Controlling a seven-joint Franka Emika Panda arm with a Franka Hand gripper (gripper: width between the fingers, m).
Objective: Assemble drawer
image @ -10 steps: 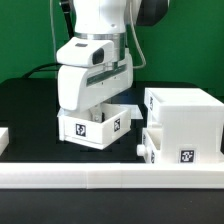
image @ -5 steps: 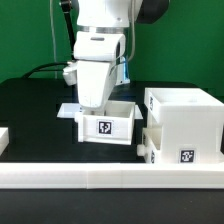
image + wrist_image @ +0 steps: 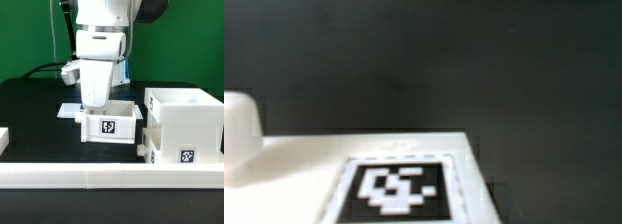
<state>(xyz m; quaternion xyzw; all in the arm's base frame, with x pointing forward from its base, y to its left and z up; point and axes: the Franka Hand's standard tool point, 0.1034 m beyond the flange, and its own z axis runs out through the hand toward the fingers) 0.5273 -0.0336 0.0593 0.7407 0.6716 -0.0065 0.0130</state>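
A small open-topped white tray (image 3: 108,128) with a black-and-white tag on its front is held up above the black table at the centre of the exterior view. My gripper (image 3: 97,106) reaches down into it from above and is shut on its back wall. The tall white housing (image 3: 185,118) stands just to the exterior view's right of the tray, a small gap apart. A second white tray (image 3: 148,150) juts from the housing's lower part. The wrist view shows a tagged white surface (image 3: 393,190) against the dark table; one of my fingertips shows at the view's left edge.
The long low white border wall (image 3: 100,178) runs along the front. The marker board (image 3: 68,110) lies flat behind the tray at the exterior view's left. A white piece (image 3: 3,140) shows at the left edge. Cables hang behind the arm.
The tray in my gripper turned from skewed to square with the housing, then shifted slightly toward the exterior view's right. The housing has not moved.
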